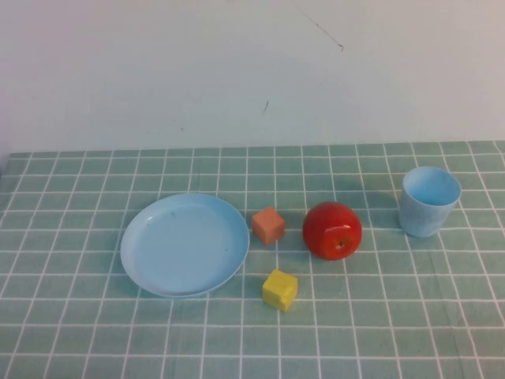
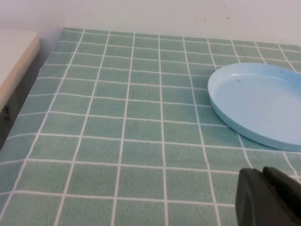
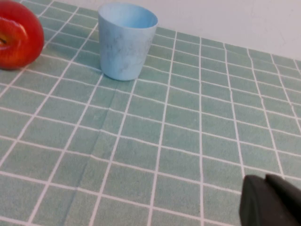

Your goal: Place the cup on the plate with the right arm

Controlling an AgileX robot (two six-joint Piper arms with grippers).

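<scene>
No legible text or labels anywhere.

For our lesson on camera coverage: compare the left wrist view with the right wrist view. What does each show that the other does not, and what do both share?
Only the left wrist view shows the plate, bare, and a pale ledge beside the table. Only the right wrist view shows the cup, upright and empty, with the apple near it, apart. Both share the green checked cloth and a dark part of their own gripper at the lower corner: left gripper, right gripper.
</scene>
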